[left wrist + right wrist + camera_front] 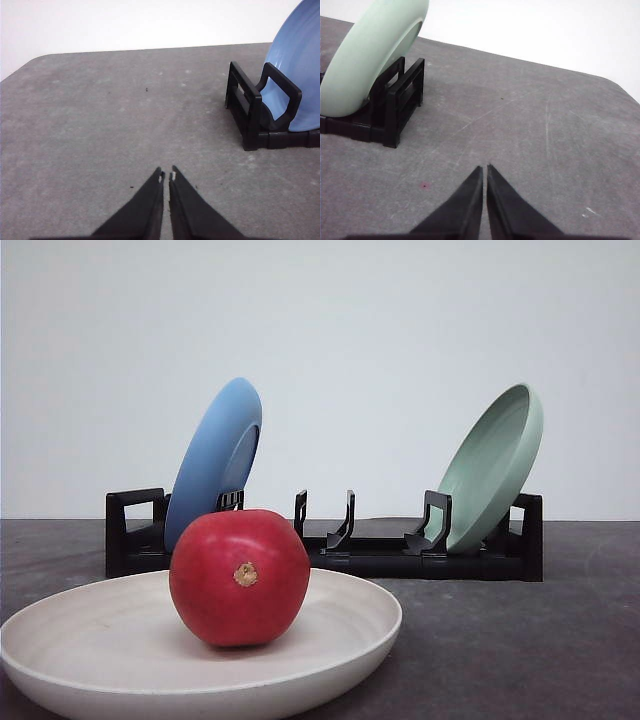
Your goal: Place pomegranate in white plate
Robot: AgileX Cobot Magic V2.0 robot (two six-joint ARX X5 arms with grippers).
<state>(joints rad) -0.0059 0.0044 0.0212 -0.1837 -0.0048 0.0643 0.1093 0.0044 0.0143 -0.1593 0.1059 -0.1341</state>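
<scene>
grey, scuffed table (560, 640) runs back to a plain white wall. near the front edge sits the white plate (90, 640), and the pomegranate (239, 576) rests in it, stem scar facing the camera. behind stands a black dish rack (400, 555), with a blue plate (213, 460) leaning at its left end and a pale green plate (490, 468) at its right. left gripper (166, 176) hovers above bare table beside the rack, fingertips pressed together, holding nothing. right gripper (484, 169) likewise is closed and empty.
</scene>
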